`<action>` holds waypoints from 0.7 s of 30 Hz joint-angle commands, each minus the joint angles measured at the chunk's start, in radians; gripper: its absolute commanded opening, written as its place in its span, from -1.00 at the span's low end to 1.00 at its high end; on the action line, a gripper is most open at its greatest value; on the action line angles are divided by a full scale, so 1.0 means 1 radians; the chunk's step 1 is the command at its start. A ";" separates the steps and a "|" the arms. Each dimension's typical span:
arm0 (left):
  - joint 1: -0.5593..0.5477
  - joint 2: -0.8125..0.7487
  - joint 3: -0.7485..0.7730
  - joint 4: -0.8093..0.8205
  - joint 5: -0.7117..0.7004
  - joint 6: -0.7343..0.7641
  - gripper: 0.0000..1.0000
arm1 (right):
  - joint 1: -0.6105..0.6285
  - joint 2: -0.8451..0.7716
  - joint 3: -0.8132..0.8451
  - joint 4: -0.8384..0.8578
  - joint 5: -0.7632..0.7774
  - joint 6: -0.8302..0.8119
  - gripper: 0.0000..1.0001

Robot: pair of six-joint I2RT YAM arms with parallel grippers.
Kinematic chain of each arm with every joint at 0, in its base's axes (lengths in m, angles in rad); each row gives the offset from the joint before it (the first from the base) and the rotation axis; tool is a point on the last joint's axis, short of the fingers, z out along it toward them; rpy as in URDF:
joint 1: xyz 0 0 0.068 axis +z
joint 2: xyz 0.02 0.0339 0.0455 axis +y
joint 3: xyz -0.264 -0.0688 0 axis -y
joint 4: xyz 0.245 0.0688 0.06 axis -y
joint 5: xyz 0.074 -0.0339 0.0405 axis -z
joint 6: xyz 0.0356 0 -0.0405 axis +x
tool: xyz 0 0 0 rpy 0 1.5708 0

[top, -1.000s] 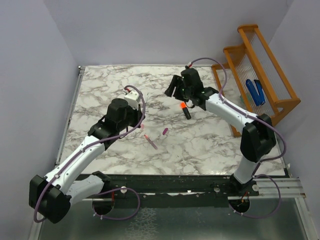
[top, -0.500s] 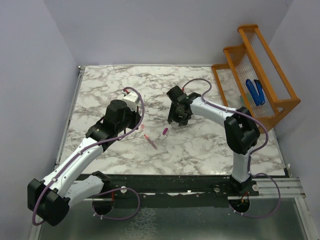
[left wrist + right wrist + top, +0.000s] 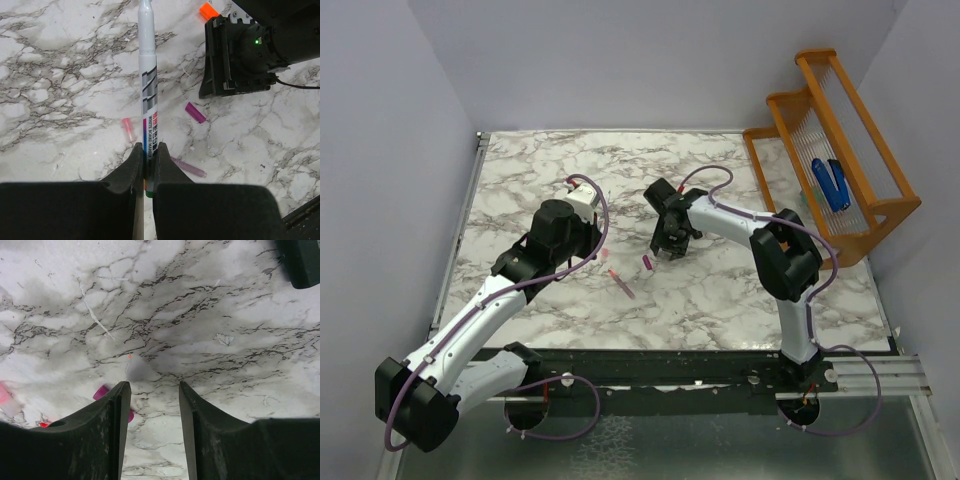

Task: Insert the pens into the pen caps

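Observation:
My left gripper (image 3: 148, 147) is shut on a slim whitish-grey pen (image 3: 147, 75) that points away from me, well above the table; the gripper shows in the top view (image 3: 588, 243). A magenta cap (image 3: 195, 112) lies to the pen's right, a small pink piece (image 3: 128, 129) to its left, and a slim pink pen (image 3: 187, 167) by my fingers. An orange cap (image 3: 208, 10) lies farther off. My right gripper (image 3: 152, 385) is open and empty, low over the marble. The magenta cap (image 3: 102, 392) sits just outside its left finger. The black marker is hidden.
An orange wooden rack (image 3: 840, 130) stands at the back right with blue chunky objects (image 3: 830, 183) on it. The right gripper body (image 3: 240, 60) sits close to the right of the held pen's front half. A dark object (image 3: 300, 262) fills the right wrist view's top right corner.
My right gripper has swung back toward me and come down beside the magenta cap, now covering the black marker. My left arm has barely moved and keeps its pen.

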 commanded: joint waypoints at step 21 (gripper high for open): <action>0.011 -0.007 0.026 -0.013 0.023 0.007 -1.00 | 0.096 0.012 0.127 0.095 -0.005 -0.214 -0.17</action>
